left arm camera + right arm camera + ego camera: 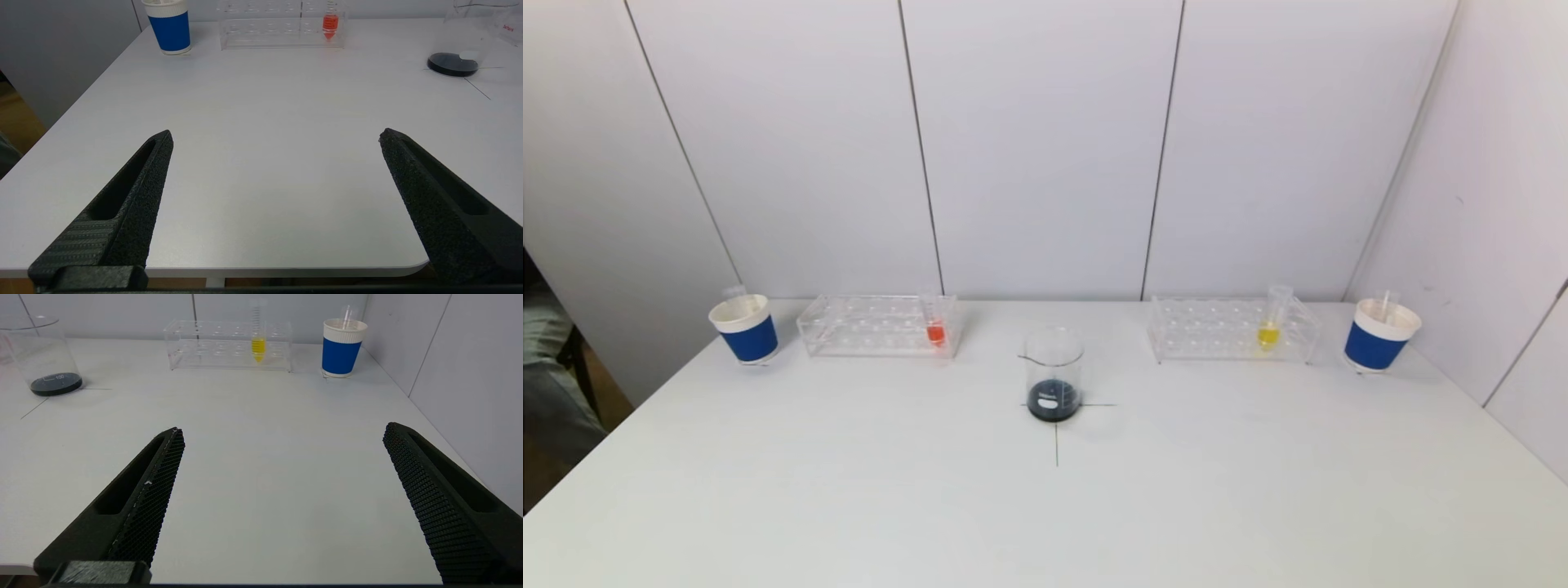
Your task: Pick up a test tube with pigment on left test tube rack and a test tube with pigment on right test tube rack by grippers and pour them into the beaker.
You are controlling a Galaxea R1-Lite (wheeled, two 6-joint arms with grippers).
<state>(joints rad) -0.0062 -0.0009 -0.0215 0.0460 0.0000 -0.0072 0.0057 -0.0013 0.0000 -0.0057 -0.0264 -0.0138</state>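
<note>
A clear beaker (1054, 373) with dark liquid at its bottom stands at the table's middle. The clear left rack (878, 326) holds a test tube with orange pigment (936, 327) at its right end. The clear right rack (1232, 329) holds a test tube with yellow pigment (1271, 322). My left gripper (276, 136) is open and empty above the table's near edge, far from the orange tube (330, 22). My right gripper (284, 430) is open and empty near the front, far from the yellow tube (258, 343). Neither gripper shows in the head view.
A blue and white paper cup (745, 328) stands left of the left rack. A second blue and white cup (1379, 335) with a clear tube in it stands right of the right rack. Wall panels rise behind and to the right. A black cross marks the table under the beaker.
</note>
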